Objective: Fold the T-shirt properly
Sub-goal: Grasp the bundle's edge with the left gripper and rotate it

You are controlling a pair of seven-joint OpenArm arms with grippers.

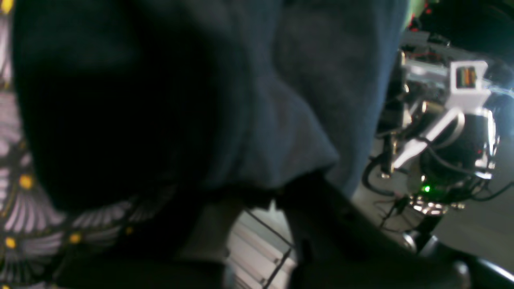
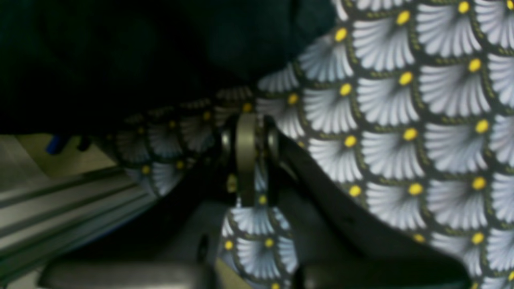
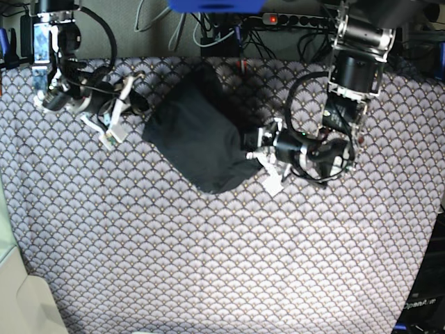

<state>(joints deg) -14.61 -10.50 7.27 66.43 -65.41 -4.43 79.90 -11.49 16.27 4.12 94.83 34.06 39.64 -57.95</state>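
Scallop-patterned grey-and-yellow tablecloth [image 3: 208, 264]: bears bunched plain dark charcoal cloth T-shirt [image 3: 198, 142]. Left gripper [image 3: 256, 152] at shirt's edge, shut. Right gripper [image 3: 132, 94] spread, just beside shirt.

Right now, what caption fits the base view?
Two robot arms flank a bunched black T-shirt on the scallop-patterned tablecloth.

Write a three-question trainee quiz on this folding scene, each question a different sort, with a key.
1. True or false: the T-shirt lies spread flat with both sleeves out.
2. Which gripper is at the shirt's edge? A) left gripper B) right gripper
3. Fill in: the shirt rests on a scallop-patterned ____.

Key
1. False; it is a bunched, compact heap.
2. A; in the base view it meets the heap's right edge, while the right gripper sits apart from it at the left.
3. tablecloth
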